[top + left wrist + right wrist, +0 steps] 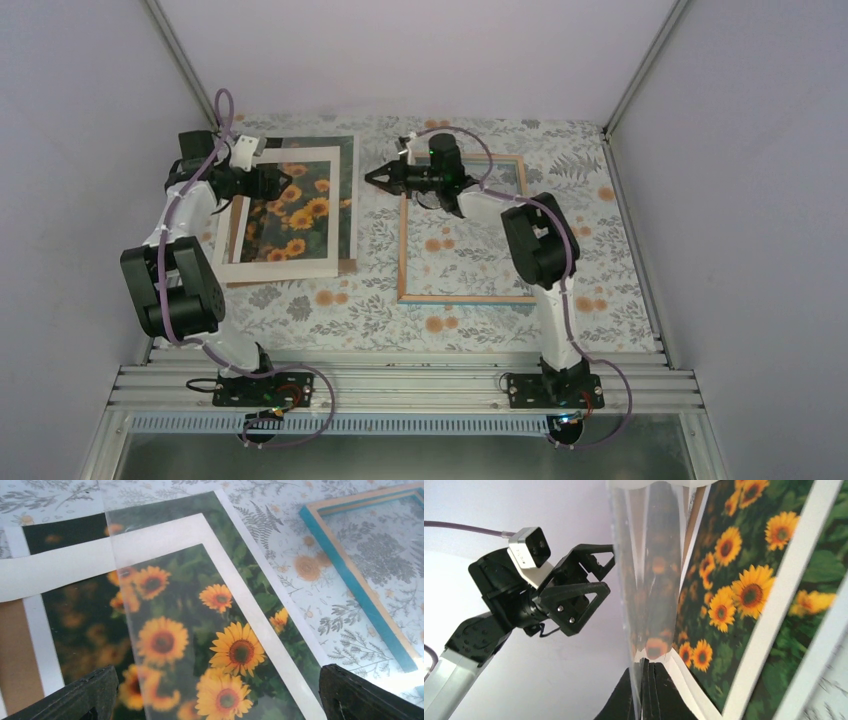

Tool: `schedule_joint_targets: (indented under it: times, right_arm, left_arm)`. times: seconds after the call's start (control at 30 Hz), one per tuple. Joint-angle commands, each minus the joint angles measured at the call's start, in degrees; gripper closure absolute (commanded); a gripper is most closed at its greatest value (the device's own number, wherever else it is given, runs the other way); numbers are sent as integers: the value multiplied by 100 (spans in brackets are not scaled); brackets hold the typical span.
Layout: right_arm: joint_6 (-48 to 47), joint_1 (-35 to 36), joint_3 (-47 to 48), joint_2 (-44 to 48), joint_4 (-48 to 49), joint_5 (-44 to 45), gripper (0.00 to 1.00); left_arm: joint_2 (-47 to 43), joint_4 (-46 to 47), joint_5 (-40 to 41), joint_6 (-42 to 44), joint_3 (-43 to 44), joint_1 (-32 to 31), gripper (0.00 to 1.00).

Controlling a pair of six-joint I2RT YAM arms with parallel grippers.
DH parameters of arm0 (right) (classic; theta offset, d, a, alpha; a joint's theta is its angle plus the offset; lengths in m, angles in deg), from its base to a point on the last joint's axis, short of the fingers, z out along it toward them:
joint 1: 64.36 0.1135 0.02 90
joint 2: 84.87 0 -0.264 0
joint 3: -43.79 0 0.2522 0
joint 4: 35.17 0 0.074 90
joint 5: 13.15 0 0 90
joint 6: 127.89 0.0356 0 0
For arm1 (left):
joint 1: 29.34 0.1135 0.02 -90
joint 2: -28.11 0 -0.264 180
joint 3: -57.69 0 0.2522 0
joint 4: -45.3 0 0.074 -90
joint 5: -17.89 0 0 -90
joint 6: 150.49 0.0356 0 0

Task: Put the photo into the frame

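Note:
The sunflower photo (290, 215) lies flat at the left of the table, under a white border sheet (272, 270). It also shows in the left wrist view (235, 650) and the right wrist view (734, 580). The frame (402, 250) lies to the right, pale wood side up, with a teal edge (360, 590). My left gripper (275, 185) hovers open over the photo, its fingers (75, 695) wide apart. My right gripper (375, 178) is at the stack's right edge. It is shut (644, 680) on a clear plastic sheet (649, 580) that rises off the photo.
A brown backing board (17, 655) lies under the stack at its left side. The floral tablecloth (470, 250) covers the table. Pale walls with metal corner posts (640, 70) close in the back and sides. My left gripper also shows in the right wrist view (599, 575).

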Motion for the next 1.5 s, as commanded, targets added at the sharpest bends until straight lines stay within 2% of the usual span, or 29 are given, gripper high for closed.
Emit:
schedule_joint_targets:
  times: [0.0, 0.13, 0.3, 0.5, 0.7, 1.07, 1.47]
  right_arm:
    - [-493, -236, -640, 464, -28, -714, 96]
    - [-1131, -655, -1246, 990, -503, -1222, 96]
    - [-2709, -1275, -1297, 1402, -2481, -1686, 96]
    - [-4544, -2083, -1047, 1285, -4565, -2043, 96]
    - [-6098, -2707, -549, 874, -6360, -1795, 96]
    - [-7367, -3437, -16, 279, -7786, -1183, 96]
    - [-7818, -3888, 267, -17, -8167, -680, 96]
  left_arm:
    - [-194, -59, -96, 58, -173, -171, 0]
    - [-274, -52, 2, 120, -301, -460, 0]
    - [-288, 65, 124, 123, -524, -912, 0]
    - [-155, 259, 166, 38, -693, -1286, 0]
    - [-98, 367, 205, 30, -824, -1602, 0]
    - [107, 271, 185, 44, -737, -1779, 0]
    - [174, 369, 226, -8, -825, -1823, 0]
